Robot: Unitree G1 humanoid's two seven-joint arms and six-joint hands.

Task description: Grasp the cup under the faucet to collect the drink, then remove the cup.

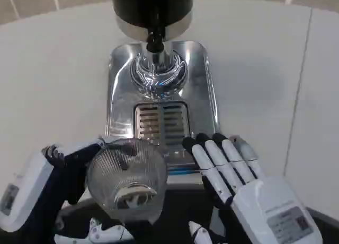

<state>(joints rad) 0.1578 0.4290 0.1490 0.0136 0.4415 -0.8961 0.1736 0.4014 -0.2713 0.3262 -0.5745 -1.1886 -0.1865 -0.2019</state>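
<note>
Cup [127,177], clear and ribbed, held in the left hand [50,177], whose dark fingers wrap its left side at the near left of the scene. Its mouth tilts toward the camera, so its long axis leans off vertical rather than standing upright. Right hand [233,172] lies just right of the cup, fingers extended, apart and pointing away from the robot, holding nothing; whether it touches the cup wall cannot be told. Faucet [154,40], a short dark spout under the black and silver dispenser body [152,8], lies farther from the robot than the cup and slightly to its right. Beneath it sits the polished metal drip tray [204,95], with a slotted grille [160,120] between spout and cup. The cup's far rim overlaps the tray's near edge. Judged from this layout, the cup is not yet under the spout; the coming move calls for carrying it away from the robot and slightly rightward, and righting it so its mouth faces up.
</note>
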